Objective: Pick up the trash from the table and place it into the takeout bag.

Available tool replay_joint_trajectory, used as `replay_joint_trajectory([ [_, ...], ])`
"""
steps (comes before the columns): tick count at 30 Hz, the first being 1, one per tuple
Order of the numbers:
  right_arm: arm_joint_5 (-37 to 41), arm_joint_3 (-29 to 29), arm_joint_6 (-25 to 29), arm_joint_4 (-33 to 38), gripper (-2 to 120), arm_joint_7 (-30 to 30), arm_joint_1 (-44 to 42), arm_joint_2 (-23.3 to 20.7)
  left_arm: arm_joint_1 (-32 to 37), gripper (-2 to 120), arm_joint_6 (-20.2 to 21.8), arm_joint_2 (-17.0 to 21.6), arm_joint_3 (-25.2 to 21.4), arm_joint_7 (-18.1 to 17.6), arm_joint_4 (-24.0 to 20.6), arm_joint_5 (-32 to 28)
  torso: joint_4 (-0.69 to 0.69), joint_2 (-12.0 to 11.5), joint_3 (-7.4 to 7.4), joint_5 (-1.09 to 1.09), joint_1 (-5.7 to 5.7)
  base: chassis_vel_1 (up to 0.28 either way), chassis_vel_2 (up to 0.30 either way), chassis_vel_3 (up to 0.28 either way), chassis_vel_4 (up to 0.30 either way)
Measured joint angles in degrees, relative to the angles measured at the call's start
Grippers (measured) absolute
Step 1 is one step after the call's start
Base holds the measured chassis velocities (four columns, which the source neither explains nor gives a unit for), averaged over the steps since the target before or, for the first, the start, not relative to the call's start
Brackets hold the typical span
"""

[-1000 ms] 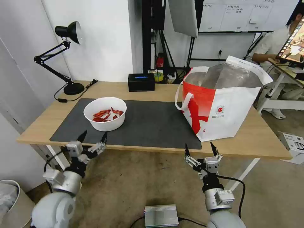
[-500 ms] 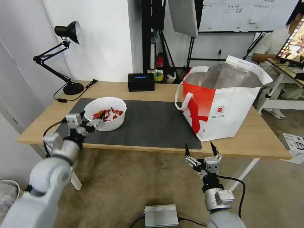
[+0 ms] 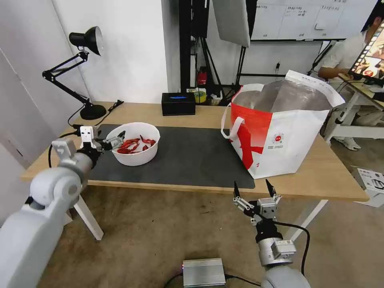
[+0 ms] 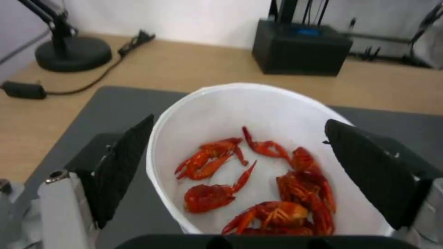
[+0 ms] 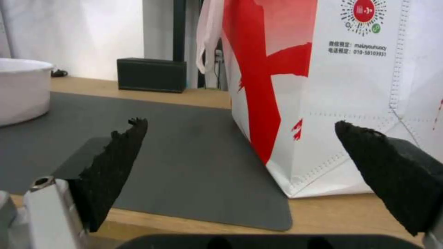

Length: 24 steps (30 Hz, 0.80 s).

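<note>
Risen from in front of the table edge and now over the dark grey mat: left gripper, at the near-left rim of the white bowl of red shells. Spread wide in the left wrist view, with one black finger outside the bowl wall and the other finger inside or above the far part of the rim; straddling the rim, not closed on it, and contact not clear. Sitting on the mat toward its left end, well apart from the takeout bag. Lying inside the bowl, red crayfish shells on a white bottom.

Standing upright to the right of the bowl, partly on the mat's right end and partly on bare table, with the silver lining open to the top and a white strap handle hanging on the side facing the bowl. Behind the bowl, a black box near the table's back edge; behind and left of the bowl, a black desk lamp.

Unmoved, parked in front of the table's front edge, right of the bowl and in front of the bag: right gripper, fingers spread apart and holding nothing.
</note>
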Motion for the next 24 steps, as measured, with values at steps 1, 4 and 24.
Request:
replay_joint_trajectory([
  [1, 0.0, 0.01, 0.0, 0.0, 100, 0.01, 0.0, 0.01, -1.55, 100, 1.24, 0.35, 0.86, -0.14, 1.05, -0.89, 0.0, 0.0, 0.0, -0.01, 0.0, 0.0, 0.0, 0.0, 0.0],
  [4, 0.0, 0.0, 0.0, 0.0, 100, 0.0, 0.0, 0.0, -6.19, 100, 3.68, 1.03, 3.11, -0.3, 3.91, -2.52, 0.0, 0.0, 0.0, 0.01, 0.0, 0.0, 0.0, 0.0, 0.0],
  [24, 0.01, 0.0, 0.0, 0.0, 100, 0.0, 0.0, 0.0, -21.83, 100, 6.5, 1.4, 16.41, -0.55, 21.71, -3.03, 0.0, 0.01, -0.01, 0.0, 0.0, 0.0, 0.0, 0.0, 0.0],
])
